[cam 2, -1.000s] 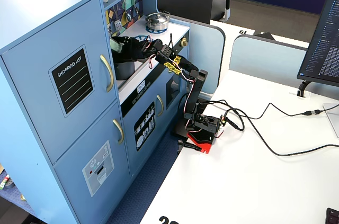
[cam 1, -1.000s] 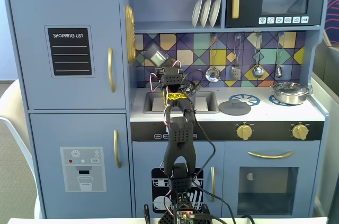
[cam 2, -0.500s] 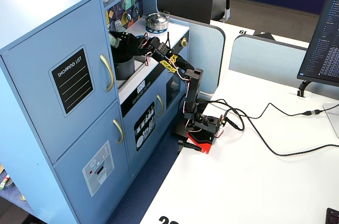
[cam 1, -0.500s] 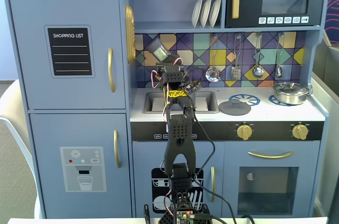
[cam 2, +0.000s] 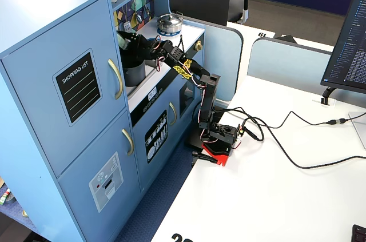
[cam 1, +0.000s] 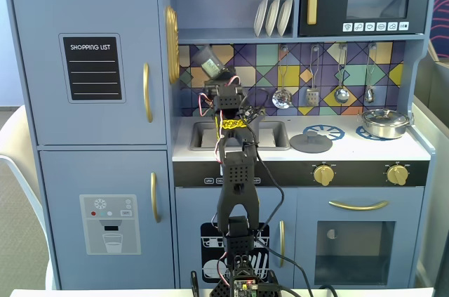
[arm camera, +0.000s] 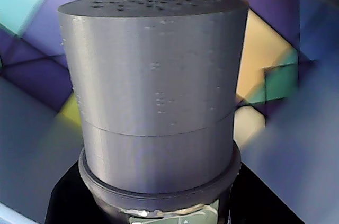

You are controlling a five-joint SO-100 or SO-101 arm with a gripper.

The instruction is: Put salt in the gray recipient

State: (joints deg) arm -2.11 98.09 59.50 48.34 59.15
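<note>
salt (cam 1: 209, 65) up above the sink (cam 1: 203, 135), tipped left | pot (cam 2: 133, 73) in sink, under salt | lid (cam 1: 311, 143) on counter right of sink | pan (cam 1: 384, 123) far right

Black five-joint arm (cam 2: 205, 90) extended up from its base into the kitchen, forearm angled up-left in a fixed view. Black two-finger gripper (cam 1: 216, 74) raised, tilted, clamped around the tall slim gray shaker (cam 1: 209, 63).

Counter (cam 1: 351, 146) with lid (cam 1: 310, 142), pan (cam 1: 384, 123)
</note>
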